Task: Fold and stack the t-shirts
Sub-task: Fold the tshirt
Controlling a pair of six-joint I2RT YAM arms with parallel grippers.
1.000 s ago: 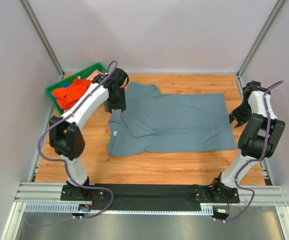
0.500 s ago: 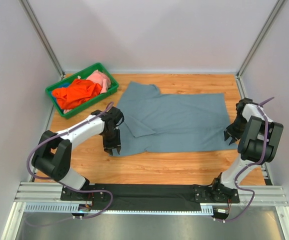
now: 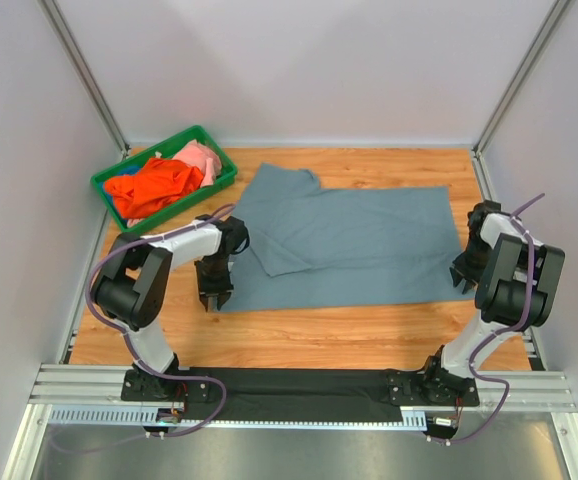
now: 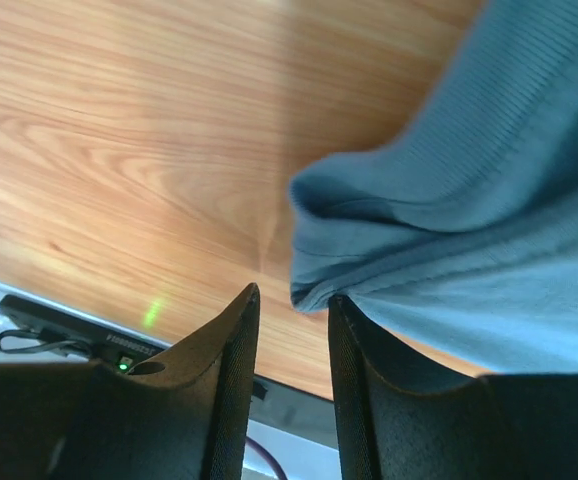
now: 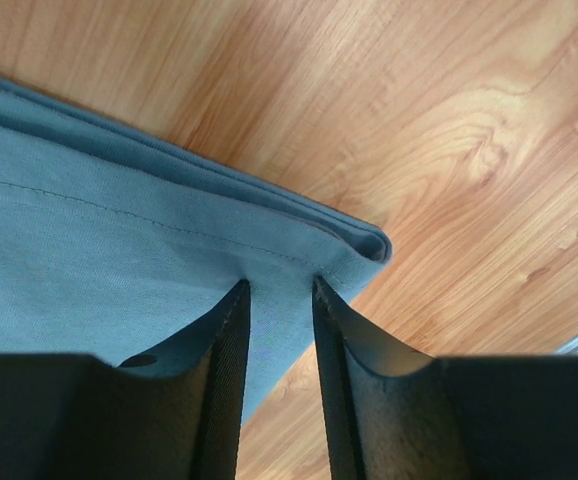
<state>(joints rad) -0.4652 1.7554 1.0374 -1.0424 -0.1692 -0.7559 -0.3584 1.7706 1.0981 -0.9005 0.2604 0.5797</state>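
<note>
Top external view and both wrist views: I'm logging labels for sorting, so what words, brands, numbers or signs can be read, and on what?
None: no text can be read in any view. The grey-blue t-shirt shows only plain fabric and stitching. The orange t-shirt and the green bin carry no print that can be made out.

- My white-and-black jointed left arm [image 3: 174, 243] folds low, elbow out to my left. Its black two-finger left gripper [image 3: 212, 297] points down, jaws narrowly apart.
- My matching right arm [image 3: 514, 270] doubles over tightly. The right gripper [image 3: 464, 280] hangs low, jaws narrowly parted.
</note>
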